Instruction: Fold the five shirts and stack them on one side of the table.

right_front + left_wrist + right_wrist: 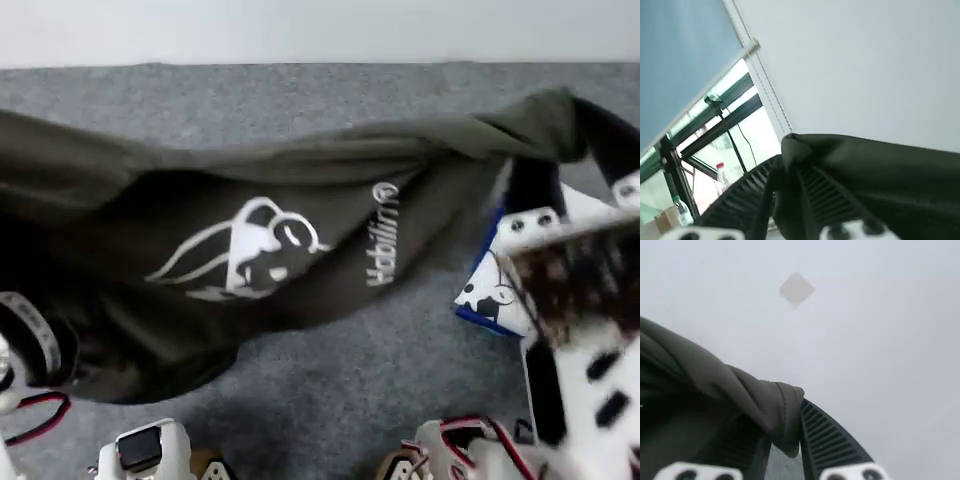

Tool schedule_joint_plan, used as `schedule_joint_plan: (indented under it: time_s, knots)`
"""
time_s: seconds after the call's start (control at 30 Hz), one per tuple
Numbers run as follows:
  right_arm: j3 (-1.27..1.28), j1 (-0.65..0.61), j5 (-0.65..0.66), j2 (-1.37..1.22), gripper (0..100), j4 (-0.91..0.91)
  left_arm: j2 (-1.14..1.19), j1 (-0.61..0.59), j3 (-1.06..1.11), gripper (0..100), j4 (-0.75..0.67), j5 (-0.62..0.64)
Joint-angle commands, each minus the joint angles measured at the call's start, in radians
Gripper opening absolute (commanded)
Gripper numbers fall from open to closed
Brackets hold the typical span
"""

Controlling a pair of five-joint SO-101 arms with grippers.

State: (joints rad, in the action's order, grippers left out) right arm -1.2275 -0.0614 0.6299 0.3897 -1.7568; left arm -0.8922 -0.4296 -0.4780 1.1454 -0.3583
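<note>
Dark olive shirt with a white print, stretched over the grey tabletop.
Fingers of the left gripper and right gripper clamp its nine and two o'clock ends.

- The left gripper is raised and tipped upward. Its two black ribbed fingers are pressed together on a bunched fold of the dark green shirt.
- The right gripper points sideways, about level. Cloth is pinched between its jaws and drapes over one of them; the other ribbed finger is bare.
- In the high view the right arm rises from its base at the table's near edge. Its white and black links lean over the right edge.
- The left arm stands at the table's left edge with its upper part under the shirt. Its base sits at the near edge.
</note>
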Motion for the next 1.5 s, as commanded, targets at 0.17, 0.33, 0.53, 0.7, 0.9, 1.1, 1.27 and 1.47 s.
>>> schedule_joint_plan:
  time_s: [0.17,0.33,0.53,0.7,0.9,1.1,1.27,1.47]
  knots:
    - [0.503,-0.033,0.031,0.030,1.0,-0.038,0.103,0.021,0.160,0,0.002,-0.091]
    - [0.878,-0.147,0.028,-0.038,1.0,0.074,0.267,0.117,0.407,0,-0.005,-0.221]
    - [1.108,-0.166,0.025,-0.262,1.0,0.449,0.562,0.187,0.567,0,-0.192,-0.233]
    - [1.079,-0.165,0.026,-0.489,1.0,0.700,0.799,0.189,0.558,0,-0.377,-0.232]
    - [0.864,-0.142,0.029,-0.725,1.0,0.895,0.967,0.172,0.432,0,-0.460,-0.232]
    - [0.542,-0.119,0.114,-0.984,1.0,0.955,1.168,0.129,0.179,0,-0.502,-0.232]
    - [0.270,-0.127,0.184,-1.202,1.0,0.949,1.313,0.118,0.004,0,-0.473,-0.233]
    - [0.006,-0.151,0.192,-1.371,1.0,0.800,1.364,0.146,-0.133,0,-0.176,-0.235]
